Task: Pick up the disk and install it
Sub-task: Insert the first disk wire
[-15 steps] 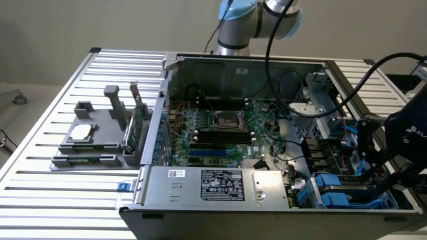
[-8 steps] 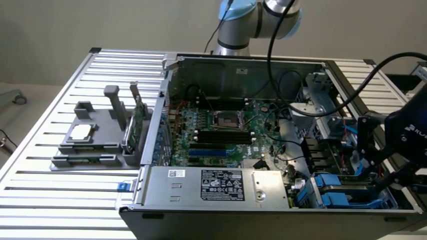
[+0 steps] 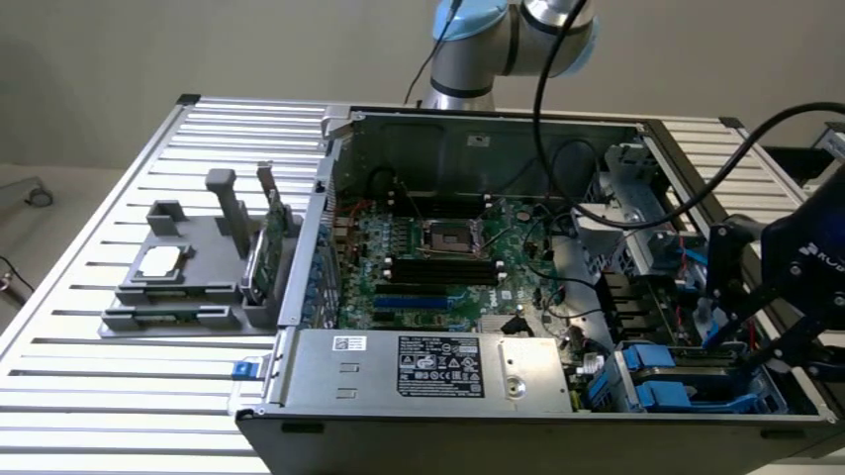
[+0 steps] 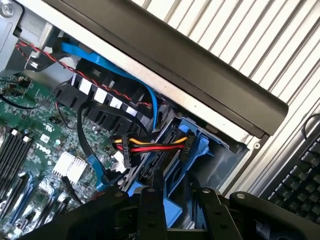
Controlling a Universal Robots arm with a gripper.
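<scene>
The disk (image 4: 172,175) shows as a blue plastic carrier standing on edge in the drive bay (image 3: 660,381), at the case's front corner on the exterior view's right. My gripper (image 4: 172,189) reaches down into that bay, and its black fingers (image 4: 154,192) sit against either side of the blue carrier, not shut on it. A plug with yellow, red and black wires (image 4: 150,146) lies right beside the carrier. From the exterior view my gripper (image 3: 719,341) hangs over the bay, with the disk in plain sight beside it.
The open computer case holds a green motherboard (image 3: 436,257), a silver power supply (image 3: 422,366) and loose black and blue cables (image 4: 100,65). A grey fixture (image 3: 185,277) on the slatted table carries a green card (image 3: 275,247) and a small chip (image 3: 161,260). A keyboard (image 4: 300,180) lies outside the case wall.
</scene>
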